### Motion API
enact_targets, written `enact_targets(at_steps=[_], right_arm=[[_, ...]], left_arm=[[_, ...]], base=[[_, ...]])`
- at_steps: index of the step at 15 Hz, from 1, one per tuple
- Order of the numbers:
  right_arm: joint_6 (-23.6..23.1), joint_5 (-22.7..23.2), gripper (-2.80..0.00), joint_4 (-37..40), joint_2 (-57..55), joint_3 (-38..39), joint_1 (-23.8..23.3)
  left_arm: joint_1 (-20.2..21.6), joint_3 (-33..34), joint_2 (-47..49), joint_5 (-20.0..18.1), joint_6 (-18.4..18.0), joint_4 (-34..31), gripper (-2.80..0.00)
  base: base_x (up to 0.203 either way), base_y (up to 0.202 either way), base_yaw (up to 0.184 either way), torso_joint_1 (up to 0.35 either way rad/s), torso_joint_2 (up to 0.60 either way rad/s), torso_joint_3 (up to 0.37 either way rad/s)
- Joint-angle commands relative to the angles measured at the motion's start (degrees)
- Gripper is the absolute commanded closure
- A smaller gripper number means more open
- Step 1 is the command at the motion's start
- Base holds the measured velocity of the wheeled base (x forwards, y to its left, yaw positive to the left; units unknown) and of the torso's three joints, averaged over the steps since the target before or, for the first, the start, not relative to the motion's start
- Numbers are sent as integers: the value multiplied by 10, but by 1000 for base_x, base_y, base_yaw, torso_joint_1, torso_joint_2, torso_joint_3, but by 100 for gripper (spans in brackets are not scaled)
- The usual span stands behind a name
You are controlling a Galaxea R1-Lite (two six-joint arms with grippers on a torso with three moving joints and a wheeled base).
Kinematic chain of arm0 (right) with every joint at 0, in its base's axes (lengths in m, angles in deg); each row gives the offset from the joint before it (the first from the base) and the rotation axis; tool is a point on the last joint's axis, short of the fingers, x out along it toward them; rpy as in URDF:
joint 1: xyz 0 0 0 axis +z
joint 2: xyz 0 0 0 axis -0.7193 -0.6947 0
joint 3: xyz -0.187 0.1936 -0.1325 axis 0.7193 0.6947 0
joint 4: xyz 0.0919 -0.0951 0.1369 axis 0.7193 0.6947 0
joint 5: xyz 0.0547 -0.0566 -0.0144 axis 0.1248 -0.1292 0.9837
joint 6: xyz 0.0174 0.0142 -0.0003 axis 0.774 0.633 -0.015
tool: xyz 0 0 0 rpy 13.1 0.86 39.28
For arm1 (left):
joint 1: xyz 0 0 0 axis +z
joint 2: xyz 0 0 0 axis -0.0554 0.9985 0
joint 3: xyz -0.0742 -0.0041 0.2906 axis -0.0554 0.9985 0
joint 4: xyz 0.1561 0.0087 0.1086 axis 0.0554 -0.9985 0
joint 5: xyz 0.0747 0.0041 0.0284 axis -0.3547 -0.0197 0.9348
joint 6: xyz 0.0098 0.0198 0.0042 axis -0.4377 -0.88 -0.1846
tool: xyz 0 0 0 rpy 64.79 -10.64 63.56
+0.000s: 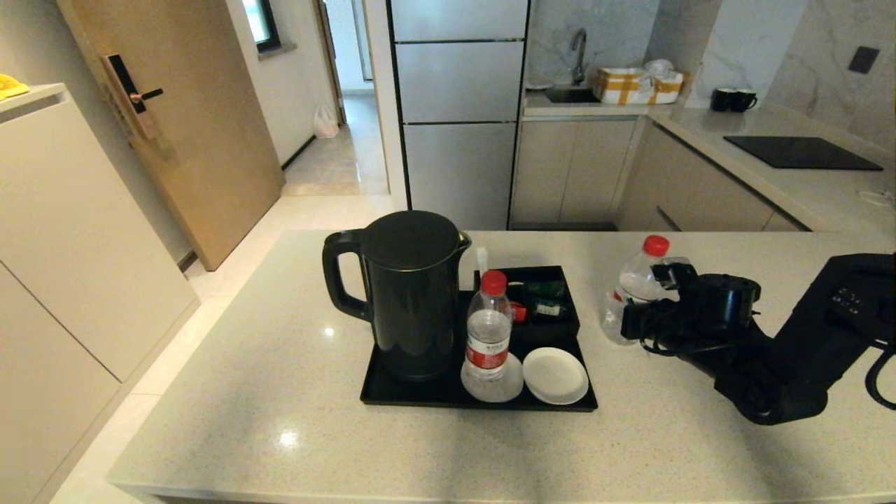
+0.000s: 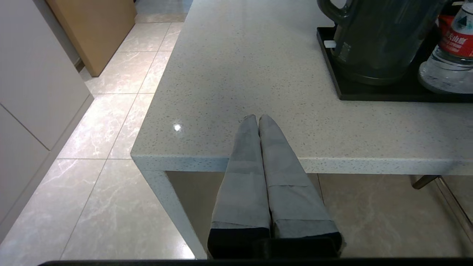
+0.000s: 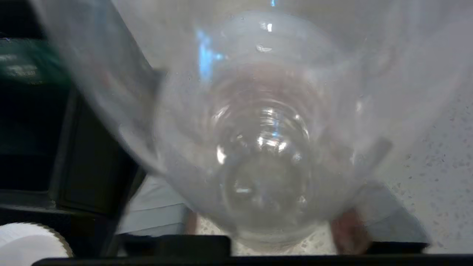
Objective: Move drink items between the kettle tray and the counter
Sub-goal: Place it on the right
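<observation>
1. Right gripper sits nearest, its fingers opening round a bottle beside the tray; in the wrist view the clear body fills the space between the fingers.
2. Whether that bottle's base touches the counter or hangs just above it, I cannot tell; it is upright.
3. A second bottle stands upright on one coaster, well to the gripper's left, with the kettle beyond it.
4. An empty coaster lies between the first bottle and that second one, the closest free spot to the gripper.
5. If the bottle is bound for the tray, I would lift it clear of the rim, keep it upright, and lower it straight onto the free coaster, keeping off the box.
6. If bound for the counter, set it flat before letting go fully, as a leaning bottle may topple.
7. Left gripper hangs idle at the counter's near edge, fingers pressed together.
</observation>
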Motion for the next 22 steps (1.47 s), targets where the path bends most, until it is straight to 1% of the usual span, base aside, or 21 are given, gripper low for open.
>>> enact_targets(at_steps=[1,6,12,15,17,20,22], right_arm=[[0,0,-280,-5,-1,-2,-1],[0,2,-280,-21,14,5,-2],[0,3,-280,-22,51,18,-2],[-24,10,-280,-18,67,35,-3],[-36,11,-280,-22,83,57,-2],[-26,12,-280,-32,141,143,-3],[-21,13,-280,-29,172,161,-4]], left_arm=[[0,1,1,0,0,0,0],[0,1,1,0,0,0,0],[0,1,1,0,0,0,0],[0,1,1,0,0,0,0],[1,1,1,0,0,0,0],[0,1,1,0,0,0,0],[1,1,1,0,0,0,0]], base=[[0,0,0,0,0,0],[0,0,0,0,0,0],[0,0,0,0,0,0],[0,0,0,0,0,0],[0,0,0,0,0,0],[0,0,0,0,0,0],[0,0,0,0,0,0]])
